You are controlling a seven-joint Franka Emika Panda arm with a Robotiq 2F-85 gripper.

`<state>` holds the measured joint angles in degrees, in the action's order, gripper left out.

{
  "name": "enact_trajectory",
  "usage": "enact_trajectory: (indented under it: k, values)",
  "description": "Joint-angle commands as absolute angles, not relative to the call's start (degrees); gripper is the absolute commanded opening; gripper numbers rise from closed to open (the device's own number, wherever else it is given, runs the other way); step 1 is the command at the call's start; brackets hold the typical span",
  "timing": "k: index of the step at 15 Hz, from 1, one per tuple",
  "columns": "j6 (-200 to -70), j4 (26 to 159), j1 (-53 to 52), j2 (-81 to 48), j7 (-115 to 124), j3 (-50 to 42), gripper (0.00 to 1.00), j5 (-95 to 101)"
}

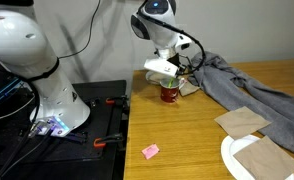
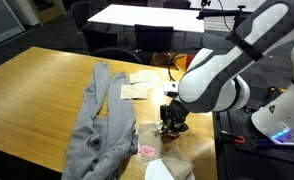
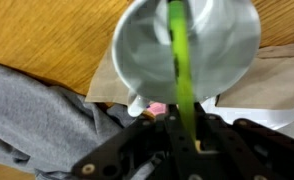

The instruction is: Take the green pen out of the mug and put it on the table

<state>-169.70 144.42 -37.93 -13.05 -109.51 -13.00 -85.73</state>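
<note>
In the wrist view the mug (image 3: pixel 145 48) is seen from above, with its pale inside. The thin yellow-green pen (image 3: pixel 178 70) runs from inside the mug down between my fingers. My gripper (image 3: pixel 184 135) is closing on the pen's upper part. In an exterior view the dark red mug (image 1: pixel 169 94) stands on the light-brown wooden table (image 1: pixel 177 140), with my gripper (image 1: pixel 164 68) right above it. In an exterior view my gripper (image 2: pixel 173 118) hangs low over the table (image 2: pixel 37 90) and hides the mug.
A grey cloth (image 1: pixel 237 85) (image 2: pixel 102 115) lies next to the mug. A small pink packet (image 1: pixel 150 151) (image 2: pixel 147 151) lies near the table edge. A white dish (image 1: pixel 230 158) holds brown paper. Paper sheets (image 2: pixel 137 88) lie behind the mug. The black bench (image 1: pixel 97 110) carries the robot base.
</note>
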Motion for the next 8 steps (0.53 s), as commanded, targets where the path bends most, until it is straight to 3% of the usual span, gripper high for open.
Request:
enact_trajectory:
  k: [1, 8]
  values:
    - [-169.9, 143.84, -38.08, -12.57, -113.04, -12.3, 0.0, -88.91]
    - [-173.55, 146.34, -39.57, -7.69, -112.86, -11.36, 0.02, -90.02]
